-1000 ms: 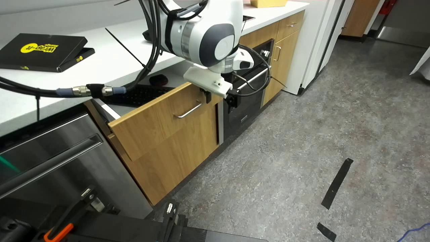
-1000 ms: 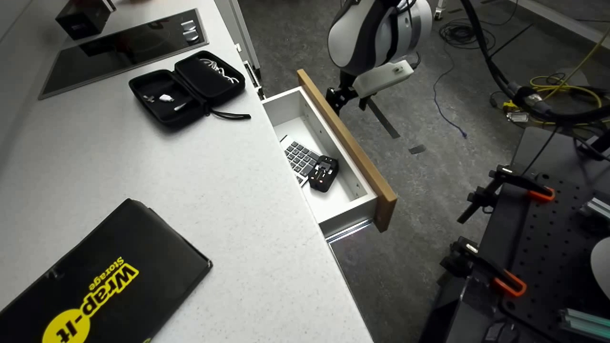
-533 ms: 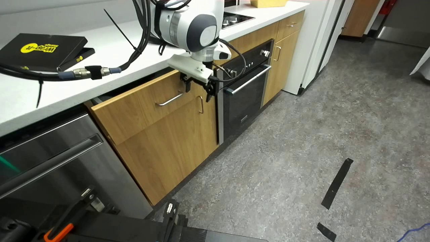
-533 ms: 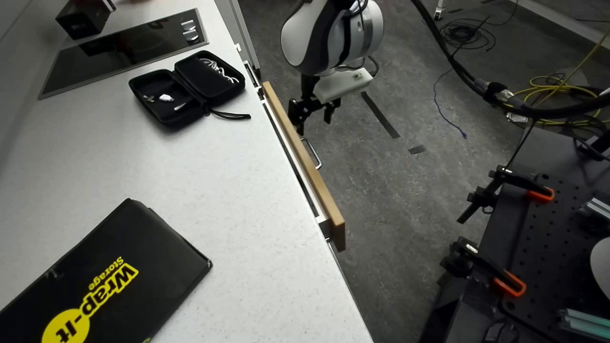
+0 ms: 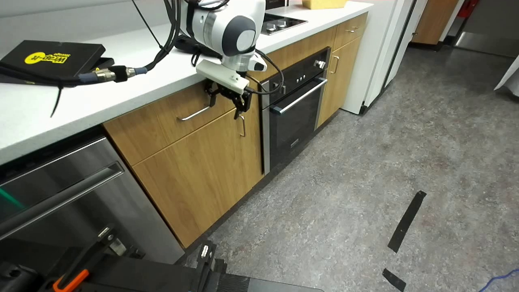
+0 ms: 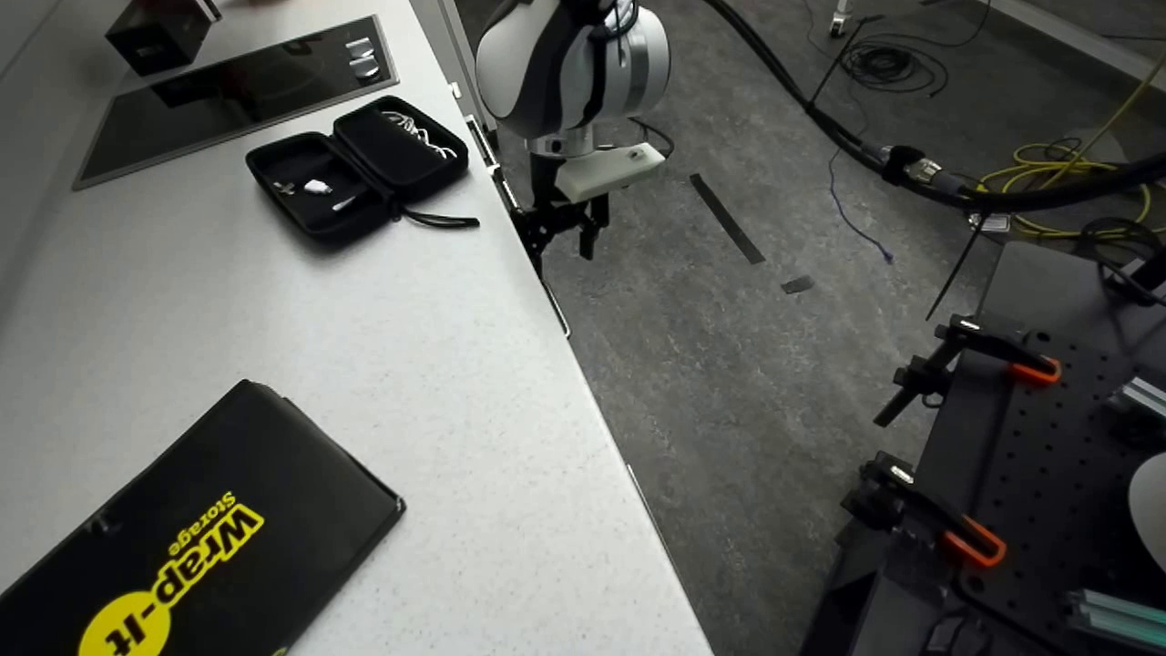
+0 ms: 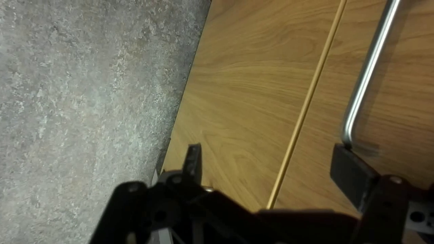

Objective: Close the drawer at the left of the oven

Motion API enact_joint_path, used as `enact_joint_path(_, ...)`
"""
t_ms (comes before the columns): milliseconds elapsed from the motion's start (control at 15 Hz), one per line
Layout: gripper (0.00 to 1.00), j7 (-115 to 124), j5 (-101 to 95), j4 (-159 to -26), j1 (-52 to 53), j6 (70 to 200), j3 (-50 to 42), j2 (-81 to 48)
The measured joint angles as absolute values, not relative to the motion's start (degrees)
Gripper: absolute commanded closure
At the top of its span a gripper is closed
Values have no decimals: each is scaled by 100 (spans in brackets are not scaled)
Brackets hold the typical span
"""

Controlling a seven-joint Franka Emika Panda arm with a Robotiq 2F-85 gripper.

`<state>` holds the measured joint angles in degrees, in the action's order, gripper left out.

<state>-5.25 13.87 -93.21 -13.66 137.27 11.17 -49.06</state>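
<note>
Hand point(image 7: 267, 147) dn by drwr point(image 5: 156, 129); jaws apart

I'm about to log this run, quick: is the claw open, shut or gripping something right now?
Claw: open, holding nothing, close by the drawer handle.

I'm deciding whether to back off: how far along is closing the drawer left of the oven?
Done, apparently: in an exterior view the drawer sits flush with the cabinet door below it. In hand: the gripper, open and holding nothing, is right by the handle; whether it presses I can't tell. Left: probably only backing away, since the gripper is at the drawer front.
</note>
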Motion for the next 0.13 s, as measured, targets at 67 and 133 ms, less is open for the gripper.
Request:
enact_joint_path(67, 0, -540, 1388, -9301, -1366, 13707, 1117, -4918)
enact_joint_path(133, 0, -542, 1388, -9299, -1366, 13705, 1115, -4920)
